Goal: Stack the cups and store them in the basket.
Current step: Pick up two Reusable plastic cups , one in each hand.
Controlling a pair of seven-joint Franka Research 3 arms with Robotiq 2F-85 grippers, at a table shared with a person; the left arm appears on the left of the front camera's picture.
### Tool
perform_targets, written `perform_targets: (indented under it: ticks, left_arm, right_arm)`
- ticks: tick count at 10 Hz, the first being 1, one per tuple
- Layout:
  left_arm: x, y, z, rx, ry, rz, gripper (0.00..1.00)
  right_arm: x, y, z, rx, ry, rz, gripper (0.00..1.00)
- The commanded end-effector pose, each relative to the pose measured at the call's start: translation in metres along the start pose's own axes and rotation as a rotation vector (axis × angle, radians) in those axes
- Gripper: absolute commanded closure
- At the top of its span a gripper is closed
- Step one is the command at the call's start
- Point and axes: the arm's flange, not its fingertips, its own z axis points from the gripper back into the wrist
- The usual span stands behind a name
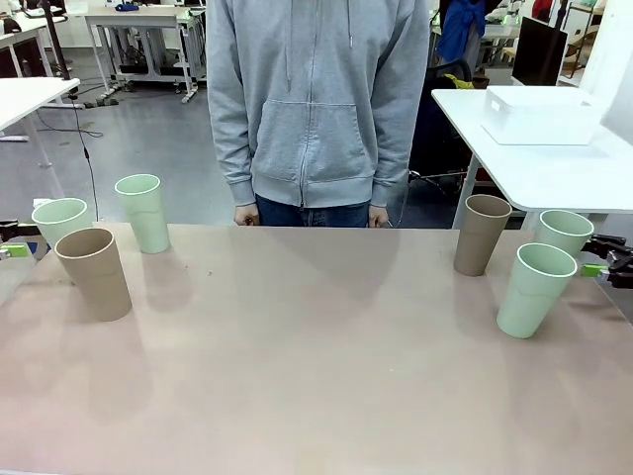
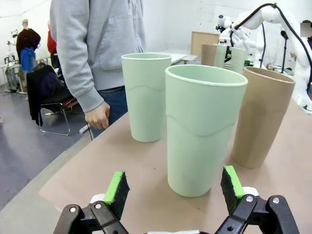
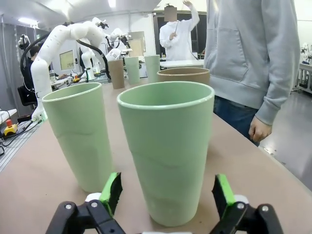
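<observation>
Dull beige-pink laminate covers the table (image 1: 316, 386); it is matte, with soft shadows under every cup. Six cups stand upright on it in two groups, none touching another.

On my left side I see the left tan cup (image 1: 94, 272) nearest to me, the left edge mint cup (image 1: 59, 220) behind it and the left far mint cup (image 1: 143, 213) toward the person (image 1: 316, 99), who stands at the far edge in a grey hoodie with hands hanging by the table edge. On my right side are the right tan cup (image 1: 481, 234), the right near mint cup (image 1: 534, 290) and the right edge mint cup (image 1: 564, 233).

The left gripper (image 2: 174, 186) has its jaws spread wide and holds nothing. The left edge mint cup stands at the pad tips, perhaps just between them; I cannot tell for sure. The right gripper (image 3: 166, 191) is spread in the same way, empty, facing the right edge mint cup.

The basket (image 1: 542, 124) sits on a white side table (image 1: 554, 178) behind the right group, well apart from all cups. Beyond are a grey floor (image 1: 148, 139) and more white desks.
</observation>
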Motion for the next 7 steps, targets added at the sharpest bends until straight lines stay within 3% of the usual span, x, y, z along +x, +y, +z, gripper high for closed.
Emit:
perform_targets:
  ticks: [1, 7]
  left_arm:
    - [-0.003, -0.003, -0.009, 0.019, -0.019, -0.01, 0.0]
    - [-0.013, 0.003, -0.029, 0.028, -0.033, 0.008, 0.0]
  right_arm:
    - [0.004, 0.0, -0.006, 0.004, -0.029, -0.045, 0.0]
    - [0.001, -0.002, -0.013, -0.006, -0.041, -0.059, 0.0]
